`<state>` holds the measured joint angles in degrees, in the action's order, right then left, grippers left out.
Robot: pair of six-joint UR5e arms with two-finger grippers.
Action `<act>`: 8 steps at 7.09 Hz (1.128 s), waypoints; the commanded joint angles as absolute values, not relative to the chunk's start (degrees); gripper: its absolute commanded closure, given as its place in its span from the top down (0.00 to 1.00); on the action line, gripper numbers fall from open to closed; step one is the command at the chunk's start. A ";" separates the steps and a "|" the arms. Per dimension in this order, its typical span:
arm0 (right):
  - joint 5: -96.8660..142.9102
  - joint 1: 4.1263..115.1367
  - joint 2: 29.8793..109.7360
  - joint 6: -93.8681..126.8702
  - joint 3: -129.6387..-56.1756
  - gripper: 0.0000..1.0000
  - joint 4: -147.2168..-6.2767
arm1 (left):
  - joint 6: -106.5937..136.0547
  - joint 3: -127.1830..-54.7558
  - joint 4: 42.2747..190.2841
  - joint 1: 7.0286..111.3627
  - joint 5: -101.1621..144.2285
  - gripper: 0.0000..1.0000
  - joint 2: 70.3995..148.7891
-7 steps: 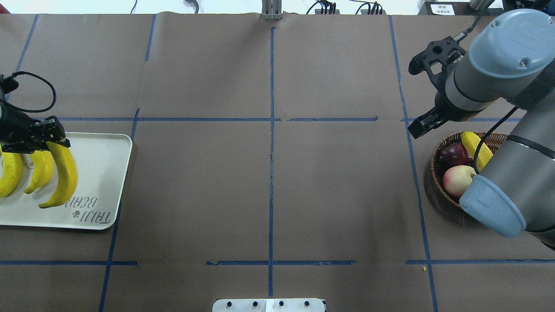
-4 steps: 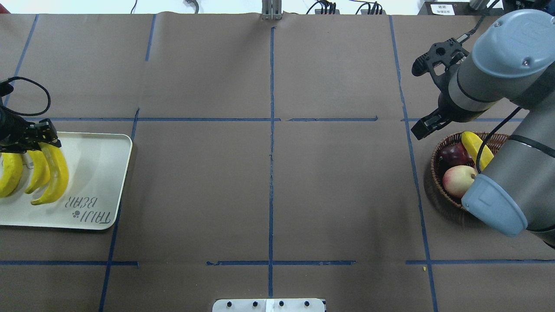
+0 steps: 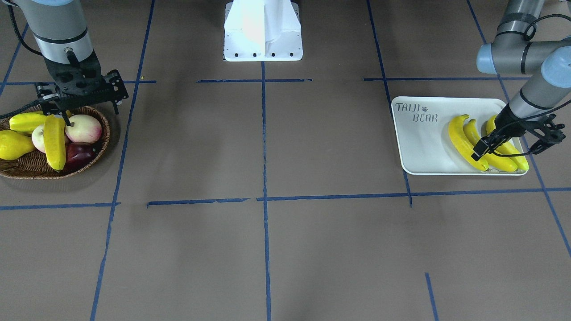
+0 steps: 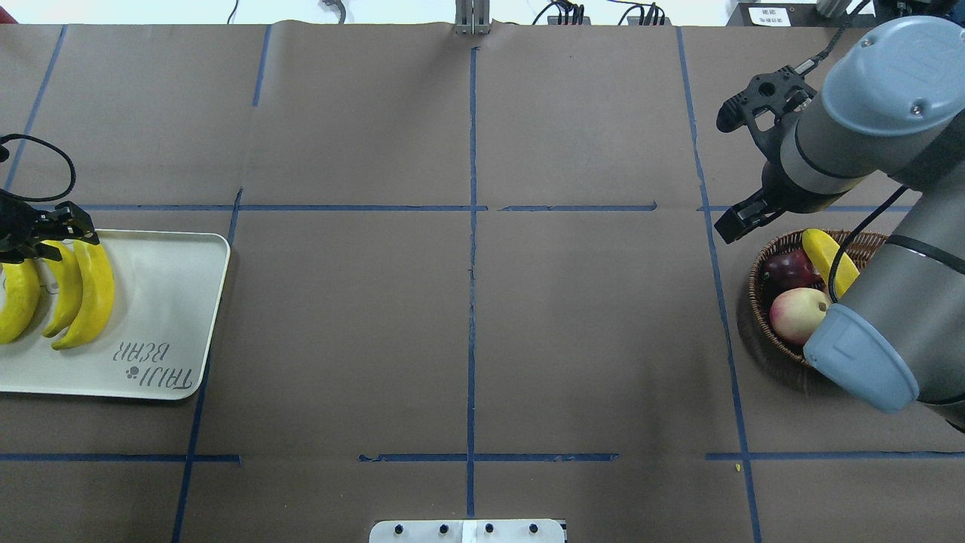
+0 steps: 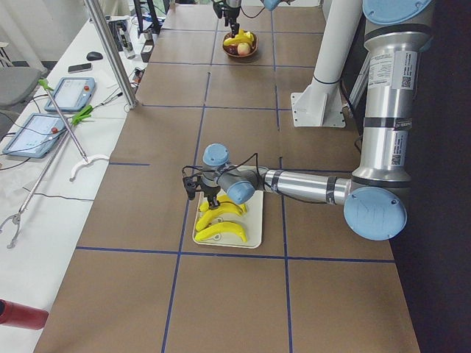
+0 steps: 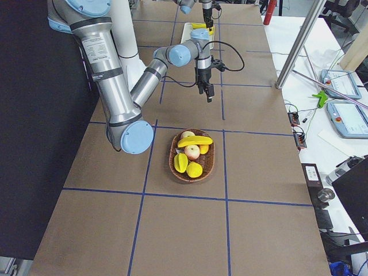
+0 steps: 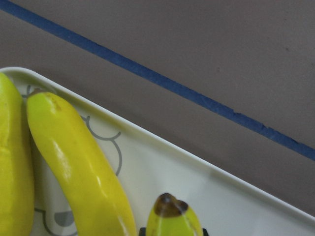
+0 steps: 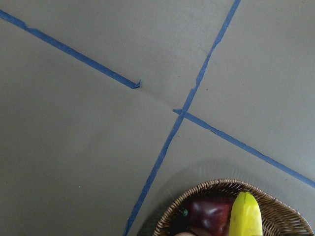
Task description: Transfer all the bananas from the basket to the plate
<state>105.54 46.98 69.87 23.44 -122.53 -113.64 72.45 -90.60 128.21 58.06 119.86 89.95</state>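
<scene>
On the plate, at the robot's left end of the table: three bananas, side by side, curved the same way, flat on the off-white surface beside the grey lettering. Closest to that lettering, the third banana, down on the plate and being released at its far, brown-tipped end by the left gripper. Fingers opening around it, with dark finger edges at both sides of the tip in the left wrist view. Just beyond the plate's far rim, a blue tape line.

At the other end of the table, well apart from the plate: the basket, with the fourth banana lying across the top of the other fruit. Under and around it, a peach, a dark red fruit, a yellow pear and a yellow-green starfruit.

Near the basket's rim, the right gripper, up in the air, touching nothing. Fingers visible only as one dark block from overhead and not at all in the right wrist view — but wide apart. At the bottom of that wrist view, only the basket's edge, the dark red fruit and the yellow end of the fourth banana.
</scene>
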 commanded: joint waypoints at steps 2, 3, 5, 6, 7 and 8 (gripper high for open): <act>105.64 47.11 76.34 23.20 -128.81 0.99 -113.47 | 73.12 -98.49 127.27 59.94 126.87 1.00 89.56; 105.73 47.11 80.99 23.46 -130.67 0.99 -108.94 | 75.30 -101.05 126.83 59.85 127.00 1.00 89.82; 107.49 47.20 95.56 30.72 -129.30 0.99 -87.13 | 80.94 -104.40 126.91 59.15 126.83 1.00 89.83; 107.58 47.20 100.41 34.68 -126.76 0.99 -78.22 | 81.90 -104.41 126.91 58.98 126.83 1.00 89.82; 107.67 47.20 102.72 34.98 -124.13 0.98 -73.09 | 82.09 -104.59 126.91 58.97 126.91 1.00 89.82; 107.67 47.20 104.05 35.07 -120.71 0.92 -68.51 | 82.09 -104.68 127.00 58.97 126.91 1.00 89.82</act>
